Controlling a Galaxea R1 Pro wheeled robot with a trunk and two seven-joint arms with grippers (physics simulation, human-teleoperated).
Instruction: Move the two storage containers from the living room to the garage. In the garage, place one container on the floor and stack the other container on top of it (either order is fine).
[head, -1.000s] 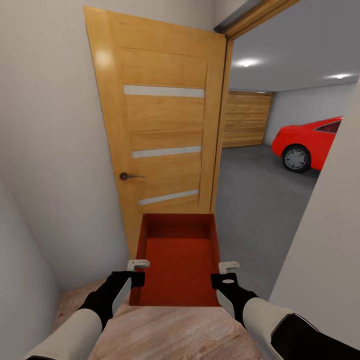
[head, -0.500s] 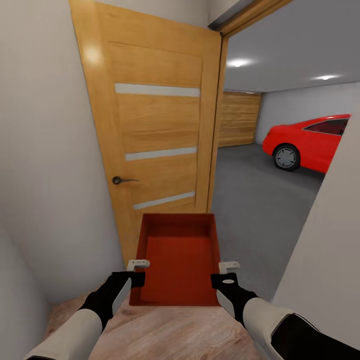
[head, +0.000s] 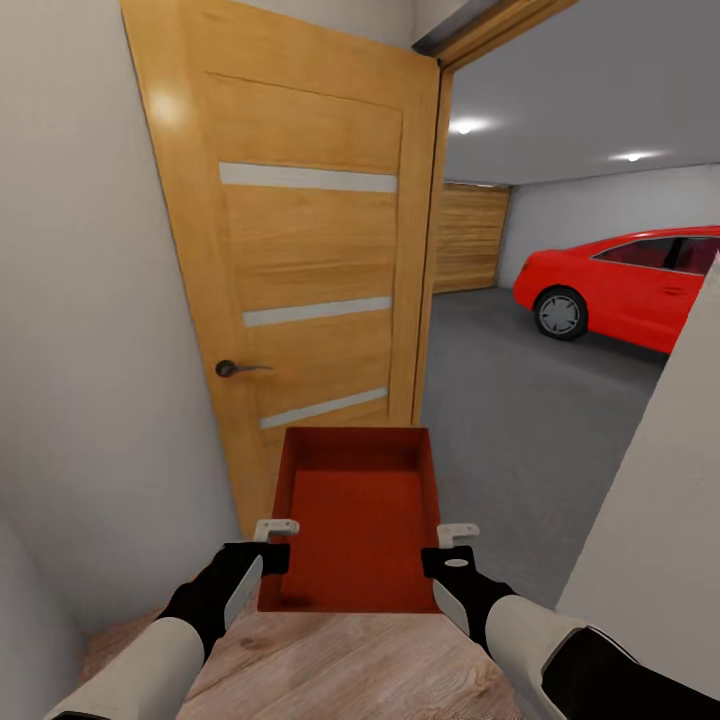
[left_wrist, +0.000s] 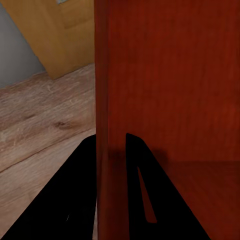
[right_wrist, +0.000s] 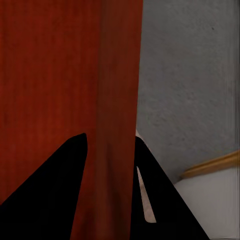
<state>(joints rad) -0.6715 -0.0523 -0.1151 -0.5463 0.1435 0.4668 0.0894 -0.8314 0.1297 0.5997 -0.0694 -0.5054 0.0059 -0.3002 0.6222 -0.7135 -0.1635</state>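
I carry one red-orange storage container (head: 355, 520) level in front of me, open side up and empty. My left gripper (head: 277, 543) is shut on its left wall (left_wrist: 107, 100), one finger inside and one outside. On the opposite side my right gripper (head: 448, 548) is shut on its right wall (right_wrist: 117, 100) in the same way. Beneath me lies light wood plank flooring (head: 350, 665). Through the doorway ahead on the right lies the garage with its grey concrete floor (head: 510, 400).
The orange-brown wooden door (head: 300, 270) with frosted strips stands open ahead on the left, close behind the container. A white wall (head: 660, 500) bounds the doorway on the right. A red car (head: 625, 285) is parked deep in the garage, to the right of a wooden garage door (head: 470, 235).
The view has turned slightly right: the door and car have slid leftward in the picture and more of the car shows. The container and both grippers hold the same pose.
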